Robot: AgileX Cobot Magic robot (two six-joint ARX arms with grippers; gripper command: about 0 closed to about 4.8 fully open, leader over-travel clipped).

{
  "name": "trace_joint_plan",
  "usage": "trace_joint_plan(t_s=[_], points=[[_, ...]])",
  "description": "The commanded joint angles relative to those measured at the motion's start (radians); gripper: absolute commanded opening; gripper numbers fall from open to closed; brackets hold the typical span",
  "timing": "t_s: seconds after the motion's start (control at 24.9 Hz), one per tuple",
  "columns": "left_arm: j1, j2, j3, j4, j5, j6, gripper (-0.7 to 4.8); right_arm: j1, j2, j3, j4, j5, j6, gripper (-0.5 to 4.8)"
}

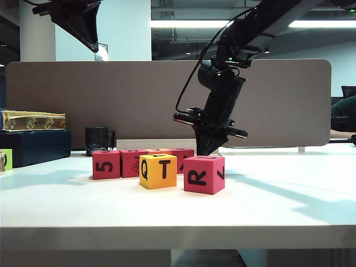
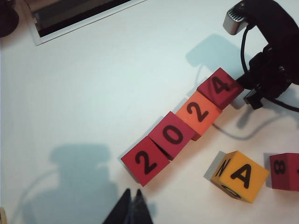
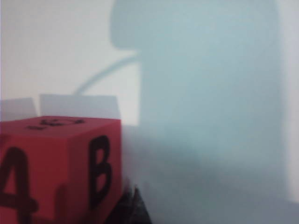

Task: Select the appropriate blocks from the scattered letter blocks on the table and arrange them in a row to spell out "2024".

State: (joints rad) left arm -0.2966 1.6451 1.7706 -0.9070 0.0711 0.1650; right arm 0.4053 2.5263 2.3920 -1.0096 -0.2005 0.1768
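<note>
White table (image 1: 289,206) | four blocks read 2024 in a diagonal row (image 2: 182,130), centre of my left wrist view | right gripper (image 2: 248,95) clenched, empty, beside the "4" block (image 2: 219,87) | left gripper (image 2: 133,210) clenched, hovering lower frame | next: I'd nudge the row straight with right arm.

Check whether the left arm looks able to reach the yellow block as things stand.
Probably yes. The yellow block sits apart from the 2024 row, with bare table around it. The shut left pincer hangs over the near end; the right pincer is at the row's far end.
</note>
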Motion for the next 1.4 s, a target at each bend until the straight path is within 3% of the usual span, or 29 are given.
trace_joint_plan(t_s=[0.04, 1.4], points=[[-0.001, -0.004, 0.004, 0.005, 0.003, 0.004, -0.06, 0.009, -0.007, 0.004, 0.028, -0.032, -0.002, -0.01], [-0.001, -0.004, 0.004, 0.003, 0.001, 0.011, -0.06, 0.151, -0.007, 0.004, -0.015, -0.134, -0.001, -0.01]])
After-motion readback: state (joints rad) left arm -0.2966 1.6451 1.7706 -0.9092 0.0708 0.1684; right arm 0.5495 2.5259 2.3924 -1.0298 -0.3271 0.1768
